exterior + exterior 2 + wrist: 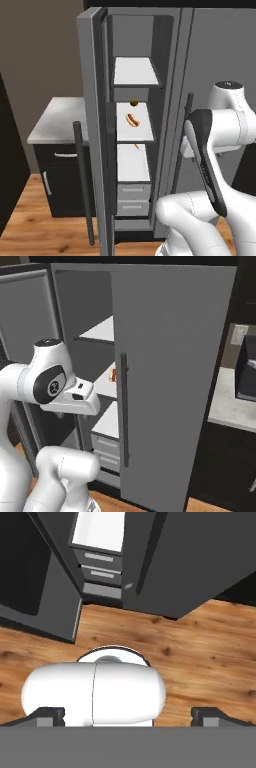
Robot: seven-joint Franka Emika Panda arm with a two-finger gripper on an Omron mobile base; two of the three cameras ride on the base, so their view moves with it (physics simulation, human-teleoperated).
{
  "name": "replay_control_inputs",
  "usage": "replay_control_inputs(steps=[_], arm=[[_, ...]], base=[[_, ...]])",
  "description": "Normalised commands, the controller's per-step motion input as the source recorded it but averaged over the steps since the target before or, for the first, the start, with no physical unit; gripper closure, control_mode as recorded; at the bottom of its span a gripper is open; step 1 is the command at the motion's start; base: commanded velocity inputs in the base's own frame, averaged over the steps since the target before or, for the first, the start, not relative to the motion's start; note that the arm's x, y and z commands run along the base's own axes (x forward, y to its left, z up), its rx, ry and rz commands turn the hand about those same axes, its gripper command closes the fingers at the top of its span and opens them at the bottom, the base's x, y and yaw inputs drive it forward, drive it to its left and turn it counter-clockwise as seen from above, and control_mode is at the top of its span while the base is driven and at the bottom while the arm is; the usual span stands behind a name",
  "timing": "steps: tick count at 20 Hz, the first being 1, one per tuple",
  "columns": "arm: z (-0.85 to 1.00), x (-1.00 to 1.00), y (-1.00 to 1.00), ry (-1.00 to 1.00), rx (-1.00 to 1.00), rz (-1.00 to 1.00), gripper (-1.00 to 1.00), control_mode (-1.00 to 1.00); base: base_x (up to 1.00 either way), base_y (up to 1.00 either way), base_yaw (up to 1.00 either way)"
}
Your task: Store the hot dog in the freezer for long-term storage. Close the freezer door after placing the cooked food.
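Note:
The hot dog, a tan bun with a red-brown sausage, lies on the middle white shelf of the freezer, which stands open. The freezer door is swung wide to the left, its long dark bar handle facing left. My arm is folded back to the right of the opening, well away from the shelves. In the hand view my gripper points down at the wooden floor and is open, with its fingertips far apart and nothing between them.
A small dark round item sits at the back of the hot dog's shelf. The plain grey door is closed. A grey counter over black cabinets lies left; a black toaster oven sits on the right counter.

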Motion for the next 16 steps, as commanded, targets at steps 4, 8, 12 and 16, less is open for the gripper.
replay_control_inputs(steps=[4,8,12,16], arm=[[0.0,0.0,0.0,0.0,0.0,0.0,-1.0,1.0],[0.0,0.0,0.0,0.0,0.0,0.0,-1.0,1.0],[0.0,0.0,0.0,0.0,0.0,0.0,-1.0,1.0],[0.0,0.0,0.0,0.0,0.0,0.0,-1.0,1.0]], base=[[-0.55,0.38,-0.3],[-0.44,0.4,-0.23],[-0.46,0.47,-0.19],[-0.51,0.48,-0.16]])
